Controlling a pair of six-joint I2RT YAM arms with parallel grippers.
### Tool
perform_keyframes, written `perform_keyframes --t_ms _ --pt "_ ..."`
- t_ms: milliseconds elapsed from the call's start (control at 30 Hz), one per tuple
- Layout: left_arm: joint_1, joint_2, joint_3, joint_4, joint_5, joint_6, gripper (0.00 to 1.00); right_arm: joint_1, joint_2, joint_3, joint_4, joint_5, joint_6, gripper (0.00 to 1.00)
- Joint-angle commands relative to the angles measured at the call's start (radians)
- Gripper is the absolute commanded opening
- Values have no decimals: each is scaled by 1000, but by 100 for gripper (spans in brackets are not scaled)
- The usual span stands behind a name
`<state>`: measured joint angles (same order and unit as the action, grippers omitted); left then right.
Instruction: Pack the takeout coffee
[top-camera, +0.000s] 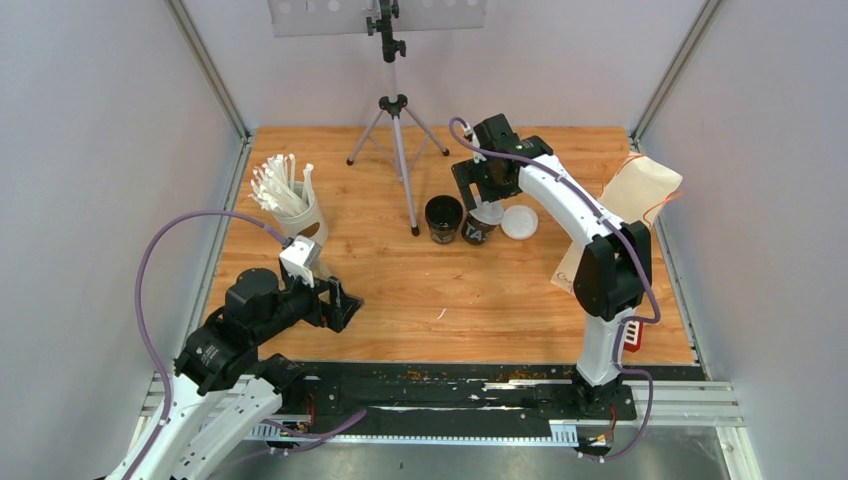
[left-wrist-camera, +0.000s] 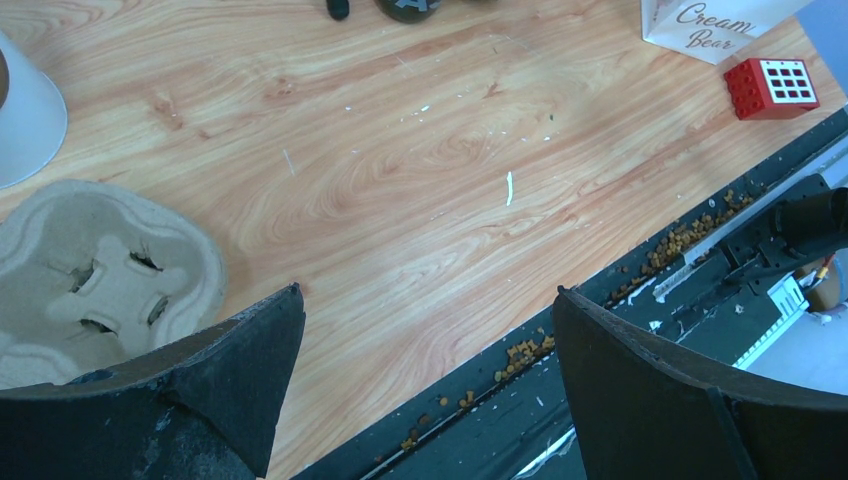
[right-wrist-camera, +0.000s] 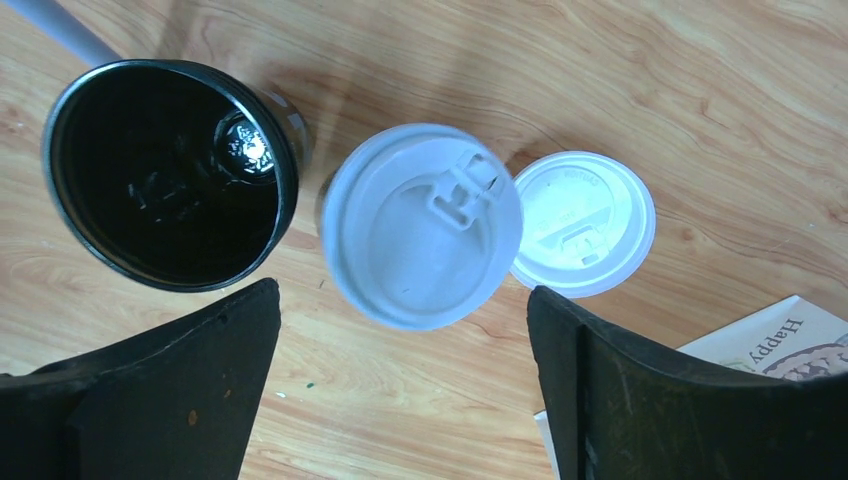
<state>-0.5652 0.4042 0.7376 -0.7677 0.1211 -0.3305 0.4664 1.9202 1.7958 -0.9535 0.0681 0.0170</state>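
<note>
Two black paper cups of takeout coffee stand at the table's middle back. One cup (top-camera: 443, 218) (right-wrist-camera: 170, 175) is uncovered, showing its dark inside. Right beside it, the other cup (top-camera: 482, 224) (right-wrist-camera: 420, 225) wears a white lid. A loose white lid (top-camera: 519, 222) (right-wrist-camera: 583, 222) lies flat on the wood to its right. My right gripper (top-camera: 478, 185) (right-wrist-camera: 400, 295) hovers open above the lidded cup, holding nothing. My left gripper (top-camera: 345, 305) (left-wrist-camera: 428, 290) stands wide open over the near left of the table, holding nothing.
A brown pulp cup carrier (left-wrist-camera: 110, 270) lies beside the left gripper. The white cup of straws (top-camera: 290, 205) stands at the left. A tripod (top-camera: 397, 140) stands behind the cups. At the right sit a paper bag (top-camera: 635, 195) (left-wrist-camera: 710, 20) and a red block (left-wrist-camera: 785, 87).
</note>
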Motion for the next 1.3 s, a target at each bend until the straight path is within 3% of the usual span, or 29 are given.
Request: perform_keyframes --t_ms 0,200,367,467,667,933,1267 --pt "-2 9 -2 12 -3 4 100 3 -60 45 -12 -51 9 91" --pt "-2 13 -3 11 -4 4 100 5 -52 0 27 -99 -13 78" --pt "-2 15 -2 10 -1 6 100 -12 -15 16 55 -7 -105 77" --pt "-2 16 -3 12 2 7 100 -56 14 82 48 -45 -146 75" --pt "-2 29 -4 12 19 11 100 -79 88 158 82 -189 -286 77" --pt "-2 34 -3 14 42 21 100 -89 207 255 147 -304 -365 86" --pt "-2 47 -5 16 47 21 100 -91 373 397 183 -390 -389 87"
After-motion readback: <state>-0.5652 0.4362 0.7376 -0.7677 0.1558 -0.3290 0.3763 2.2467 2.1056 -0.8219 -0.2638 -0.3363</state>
